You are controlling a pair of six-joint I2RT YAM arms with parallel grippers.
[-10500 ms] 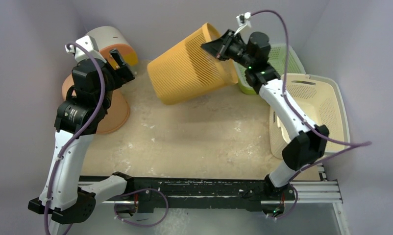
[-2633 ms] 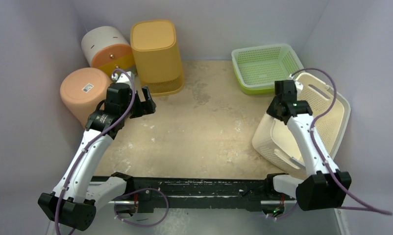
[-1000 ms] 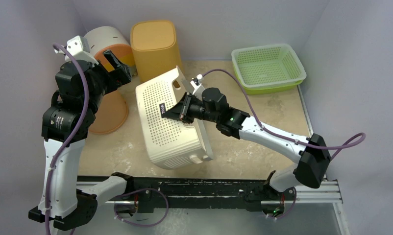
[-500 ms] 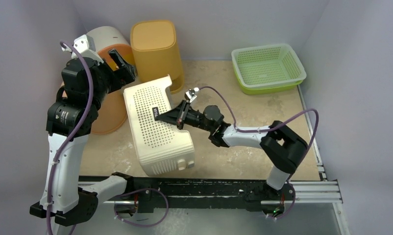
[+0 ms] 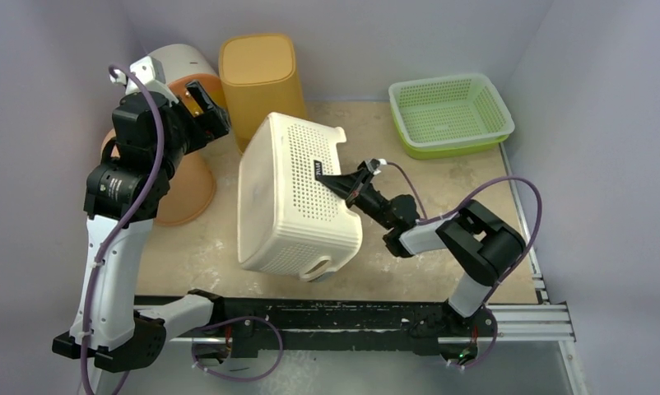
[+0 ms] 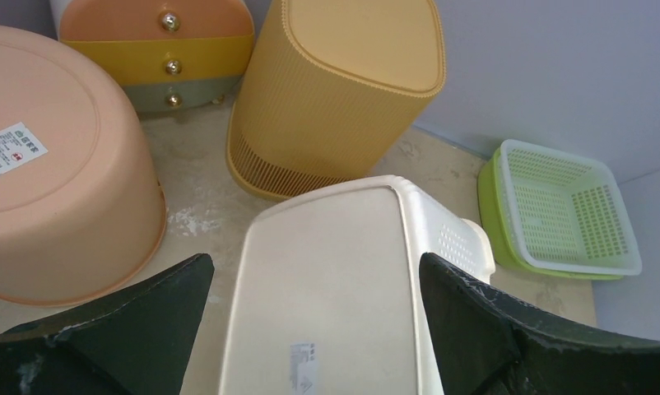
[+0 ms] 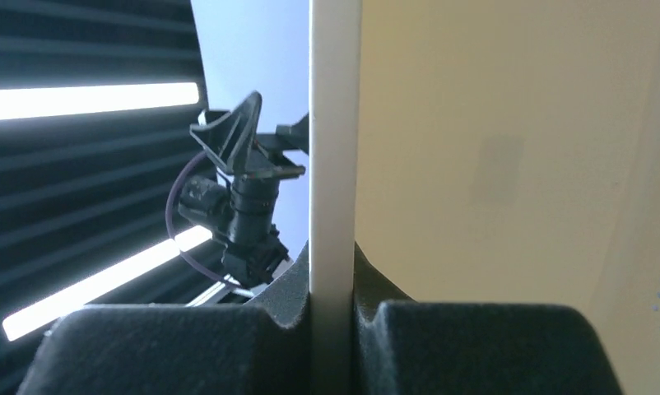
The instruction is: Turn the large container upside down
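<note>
The large container (image 5: 290,197) is a cream tub, tipped on its side in the middle of the table with a perforated wall facing up. Its smooth base with a small label shows in the left wrist view (image 6: 327,280). My right gripper (image 5: 331,175) is shut on the tub's rim at its right edge. In the right wrist view (image 7: 333,329) the white rim wall (image 7: 333,164) stands clamped between the pads. My left gripper (image 5: 202,111) is open and empty, raised at the back left, with its wide-spread jaws (image 6: 314,265) looking down on the tub's base.
A tall yellow-orange bin (image 5: 261,82) stands upside down at the back. An upturned peach tub (image 5: 178,189) and a small drawer unit (image 5: 174,66) are at the left. A green basket (image 5: 450,111) sits at the back right. The rail (image 5: 310,317) runs along the near edge.
My right gripper has brought the container from the right side to the middle and turned it over onto its side. In the last half second it swung right and the right arm folded lower.
</note>
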